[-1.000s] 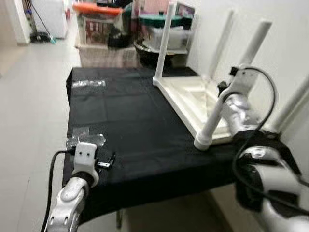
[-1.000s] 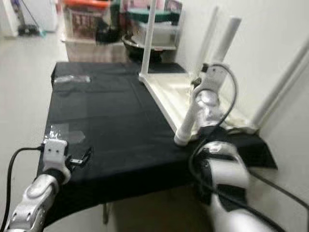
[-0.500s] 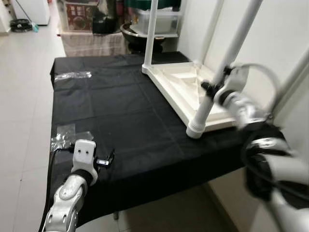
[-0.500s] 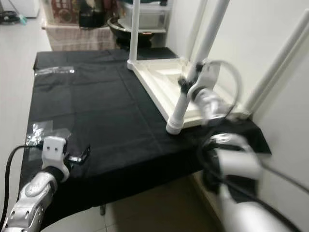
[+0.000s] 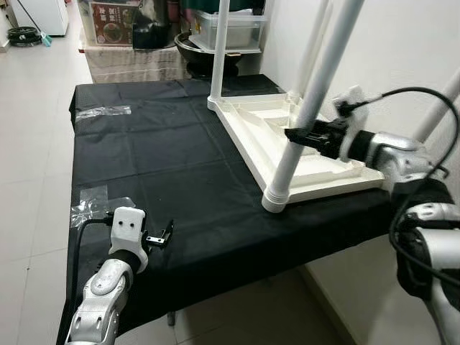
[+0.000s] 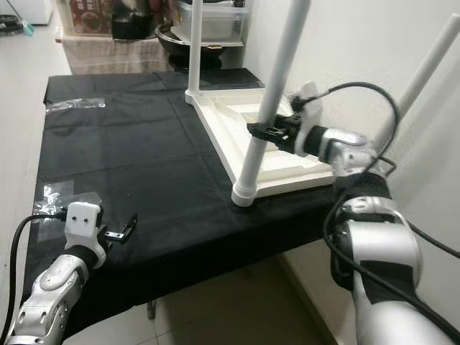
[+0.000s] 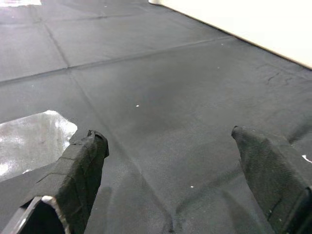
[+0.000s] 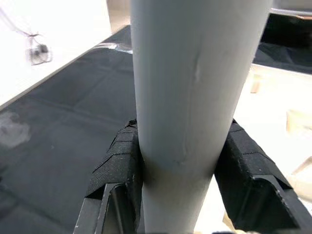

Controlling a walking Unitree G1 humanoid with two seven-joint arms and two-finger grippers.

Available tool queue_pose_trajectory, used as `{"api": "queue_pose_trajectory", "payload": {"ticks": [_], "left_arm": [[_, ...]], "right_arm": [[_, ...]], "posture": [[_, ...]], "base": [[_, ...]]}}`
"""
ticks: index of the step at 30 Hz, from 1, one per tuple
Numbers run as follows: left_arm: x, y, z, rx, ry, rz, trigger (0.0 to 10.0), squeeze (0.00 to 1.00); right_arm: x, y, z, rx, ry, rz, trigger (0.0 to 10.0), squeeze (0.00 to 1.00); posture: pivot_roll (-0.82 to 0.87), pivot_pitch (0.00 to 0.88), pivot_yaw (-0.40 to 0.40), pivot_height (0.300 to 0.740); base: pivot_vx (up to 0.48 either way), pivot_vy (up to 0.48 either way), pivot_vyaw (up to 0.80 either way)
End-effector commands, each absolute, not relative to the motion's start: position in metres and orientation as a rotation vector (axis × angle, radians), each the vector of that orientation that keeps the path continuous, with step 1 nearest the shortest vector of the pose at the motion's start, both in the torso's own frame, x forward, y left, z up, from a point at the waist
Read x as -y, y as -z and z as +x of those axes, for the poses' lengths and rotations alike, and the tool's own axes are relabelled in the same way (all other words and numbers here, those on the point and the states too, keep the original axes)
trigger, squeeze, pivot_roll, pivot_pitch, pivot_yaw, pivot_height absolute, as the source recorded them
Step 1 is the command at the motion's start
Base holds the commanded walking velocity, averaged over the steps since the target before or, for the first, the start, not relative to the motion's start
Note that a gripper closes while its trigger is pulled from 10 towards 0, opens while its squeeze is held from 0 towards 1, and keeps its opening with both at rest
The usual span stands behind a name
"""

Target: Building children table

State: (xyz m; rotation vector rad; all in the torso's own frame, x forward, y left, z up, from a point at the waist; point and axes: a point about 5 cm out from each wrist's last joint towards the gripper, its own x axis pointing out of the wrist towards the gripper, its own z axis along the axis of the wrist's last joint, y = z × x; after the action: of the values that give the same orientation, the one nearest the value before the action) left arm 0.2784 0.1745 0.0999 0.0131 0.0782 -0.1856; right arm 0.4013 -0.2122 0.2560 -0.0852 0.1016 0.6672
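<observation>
While the left gripper hovers just above the black cloth near the worktop's front left corner, its two black fingers are spread wide with nothing between them. Just behind it, near the left edge, a crumpled piece of clear plastic lies flat on the cloth, and a second strip of clear plastic lies near the back left corner.

Further right, the white children's table lies upside down on the right half of the worktop, its top flat on the cloth and its ribbed underside facing up (its right side reaches the worktop's right edge, by the white wall). One white leg stands upright at the corner nearest the worktop's back edge. Another leg rises from the corner nearest the front edge, its ringed foot sitting on that corner, and it tilts up towards the right.

On this front leg the right gripper is pinching the tube partway up, one black finger pressed to each side of it, with the silver arm reaching in from the right edge. Two more white legs rise along the wall side.

Behind the worktop's back edge stand a dark pan and clear storage boxes.
</observation>
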Motion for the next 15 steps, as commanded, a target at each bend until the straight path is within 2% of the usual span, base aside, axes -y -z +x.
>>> {"api": "queue_pose_trajectory", "payload": {"ticks": [1, 2, 3, 4, 6, 8, 10, 12, 13, 14, 15], "left_arm": [[-0.175, -0.096, 0.277, -0.096, 0.190, 0.018, 10.0, 0.00], [-0.175, -0.096, 0.277, -0.096, 0.189, 0.018, 10.0, 0.00], [-0.175, -0.096, 0.277, -0.096, 0.189, 0.018, 10.0, 0.00], [-0.175, -0.096, 0.276, -0.097, 0.193, 0.019, 10.0, 0.00], [-0.175, -0.096, 0.276, -0.097, 0.195, 0.020, 10.0, 0.00], [-0.175, -0.097, 0.277, -0.096, 0.198, 0.026, 10.0, 0.00], [-0.176, -0.099, 0.279, -0.091, 0.196, 0.025, 10.0, 0.00], [-0.176, -0.099, 0.279, -0.091, 0.196, 0.025, 10.0, 0.00], [-0.176, -0.099, 0.279, -0.090, 0.194, 0.024, 10.0, 0.00], [-0.176, -0.099, 0.279, -0.090, 0.194, 0.024, 10.0, 0.00], [-0.176, -0.099, 0.279, -0.089, 0.188, 0.020, 10.0, 0.00]], "right_arm": [[0.212, -0.235, 0.402, -0.211, -0.606, -0.122, 0.0, 0.00], [0.212, -0.230, 0.406, -0.222, -0.485, -0.075, 0.0, 0.00], [0.212, -0.230, 0.406, -0.222, -0.485, -0.075, 0.0, 0.00], [0.203, -0.223, 0.412, -0.216, -0.298, 0.105, 0.0, 0.00], [0.200, -0.220, 0.414, -0.216, -0.236, 0.168, 0.0, 0.00], [0.208, -0.206, 0.413, -0.245, 0.002, 0.285, 0.0, 0.00], [0.228, -0.182, 0.404, -0.310, 0.344, 0.367, 0.0, 0.00], [0.228, -0.182, 0.404, -0.310, 0.344, 0.367, 0.0, 0.00], [0.232, -0.172, 0.400, -0.341, 0.428, 0.362, 0.0, 0.00], [0.232, -0.172, 0.400, -0.341, 0.428, 0.362, 0.0, 0.00], [0.233, -0.157, 0.393, -0.374, 0.529, 0.360, 0.0, 0.00]], "posture": [[0.04, 0.000, -0.117, 0.740], [0.05, 0.000, -0.112, 0.740], [0.05, 0.000, -0.112, 0.740], [0.04, 0.000, -0.105, 0.740], [0.04, 0.000, -0.105, 0.740], [0.04, 0.000, -0.103, 0.740], [0.04, 0.000, -0.111, 0.740], [0.04, 0.000, -0.111, 0.740], [0.04, 0.000, -0.111, 0.740], [0.04, 0.000, -0.111, 0.740], [0.05, 0.000, -0.119, 0.740]], "base": [[0.000, 0.000, 0.00], [0.000, 0.000, 0.00], [0.000, 0.000, 0.00], [0.000, 0.000, 0.00], [0.000, 0.000, 0.00], [0.000, 0.000, 0.00], [0.000, 0.000, 0.00], [0.000, 0.000, 0.00], [0.000, 0.000, 0.00], [0.000, 0.000, 0.00], [0.000, 0.000, 0.00]]}}
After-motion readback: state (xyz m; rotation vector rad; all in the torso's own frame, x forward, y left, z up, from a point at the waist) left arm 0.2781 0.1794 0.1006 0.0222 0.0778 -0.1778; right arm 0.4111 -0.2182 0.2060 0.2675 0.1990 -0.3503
